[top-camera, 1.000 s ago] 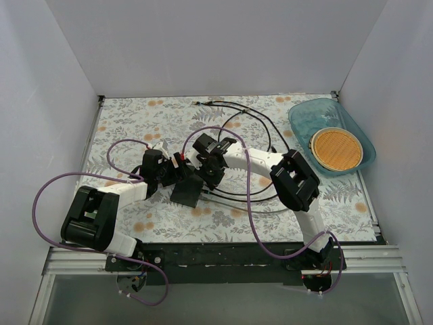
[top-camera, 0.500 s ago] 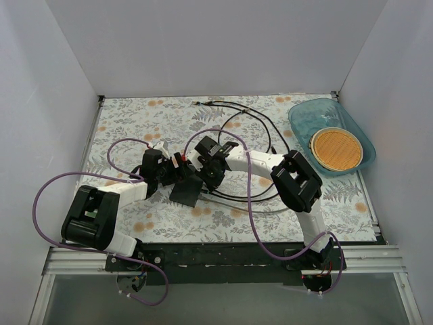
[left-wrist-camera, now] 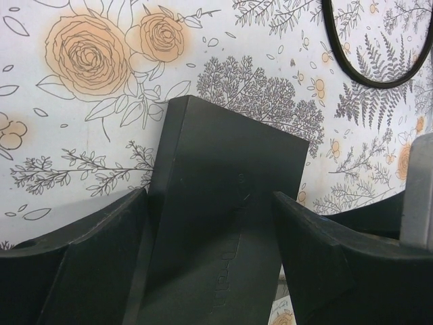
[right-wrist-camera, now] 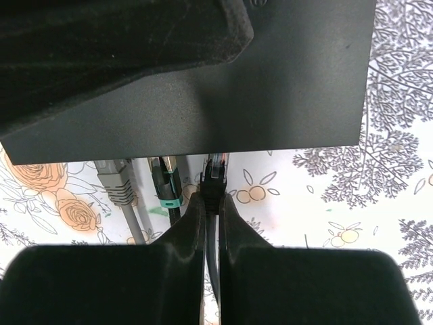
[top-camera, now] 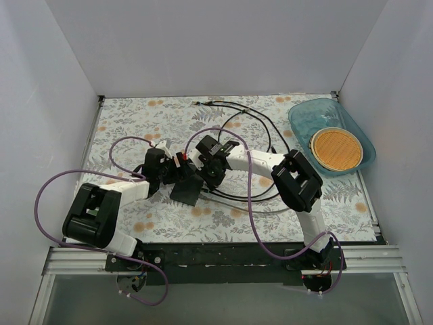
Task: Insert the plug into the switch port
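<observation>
The switch (top-camera: 186, 191) lies flat on the floral cloth (top-camera: 135, 122), a little left of centre in the near half of the table, right between the two wrists. The left gripper (left-wrist-camera: 208, 203) straddles it: the fingers (left-wrist-camera: 95, 264) are set wide and press against both of its sides, so the box is clamped in place.

Over to the socket edge, seen from the right wrist. The plug (right-wrist-camera: 215, 166) has its tip right up at that edge, but whether it sits inside a port I can't tell. The right gripper (right-wrist-camera: 211, 203) is pinched tight on the black cable (right-wrist-camera: 214, 196) just behind the plug, jaws all but touching. Just left of it in that view, a green-collared plug (right-wrist-camera: 166, 186) and a grey plug (right-wrist-camera: 114, 179) sit at the same edge.

Further out, loose black cables (top-camera: 254, 122) loop over the far middle of the cloth. At the far right, a blue tray (top-camera: 304, 112) holds a round woven disc (top-camera: 336, 149).
</observation>
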